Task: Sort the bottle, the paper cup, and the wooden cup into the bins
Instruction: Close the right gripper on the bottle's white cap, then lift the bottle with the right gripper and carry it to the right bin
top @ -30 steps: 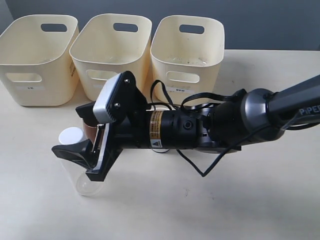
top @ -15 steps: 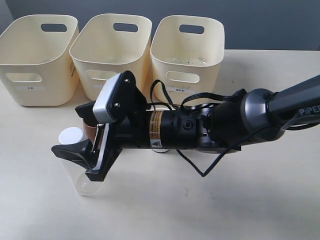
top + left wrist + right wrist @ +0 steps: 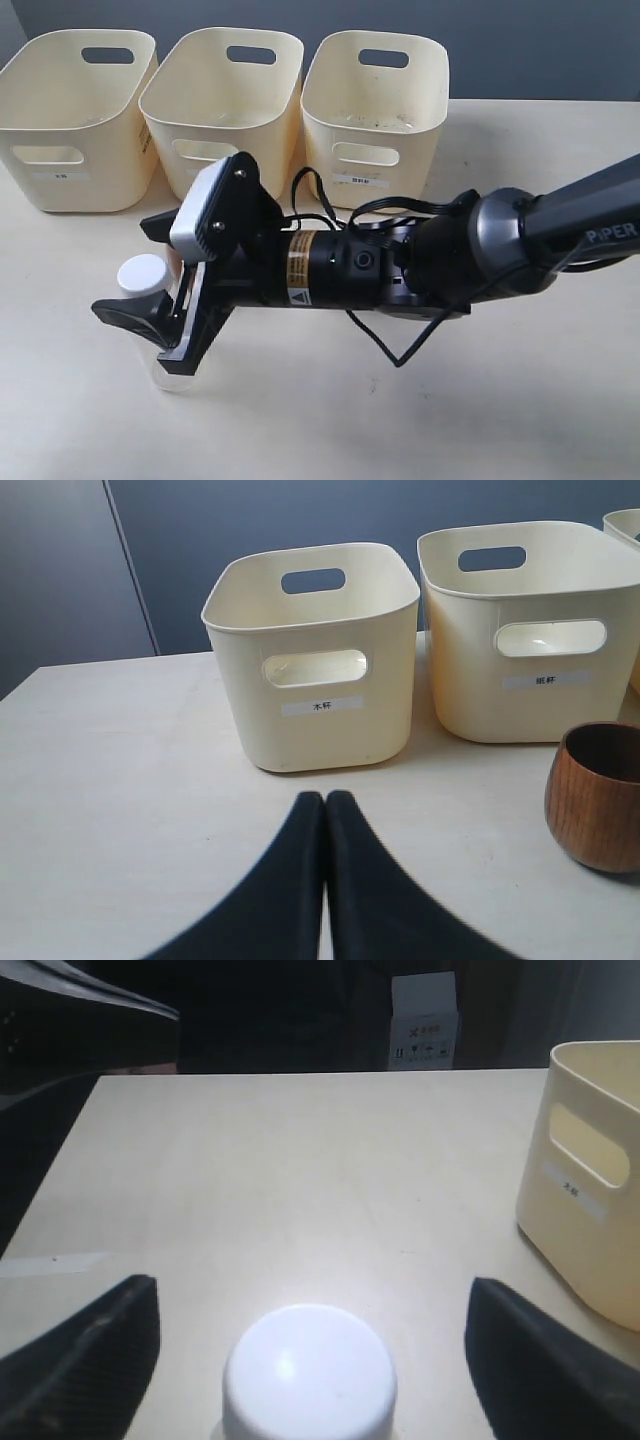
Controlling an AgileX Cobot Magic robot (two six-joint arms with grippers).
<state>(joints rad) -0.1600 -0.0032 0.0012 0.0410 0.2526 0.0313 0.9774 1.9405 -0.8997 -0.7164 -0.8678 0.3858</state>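
Observation:
The bottle (image 3: 143,274) stands at the front left, white cap up; the cap (image 3: 310,1375) sits between my right gripper's spread fingers. My right gripper (image 3: 122,267) (image 3: 312,1292) is open around the bottle and does not touch it. The wooden cup (image 3: 597,796) stands upright on the table, in front of the bins and off to one side of my left gripper (image 3: 325,798), which is shut and empty. In the exterior view the right gripper hides the wooden cup. The paper cup is out of sight. Three bins (image 3: 70,120) (image 3: 215,110) (image 3: 375,115) stand in a row at the back.
My right arm (image 3: 440,260) lies across the middle of the table with a loose black cable (image 3: 400,352) hanging from it. Two labelled bins (image 3: 310,670) (image 3: 530,650) face the left wrist camera. One bin wall (image 3: 590,1190) is close beside the right gripper.
My right gripper has slid a little to the left and toward the front along the bottle, and it now covers the wooden cup in the exterior view. The bottle has not moved.

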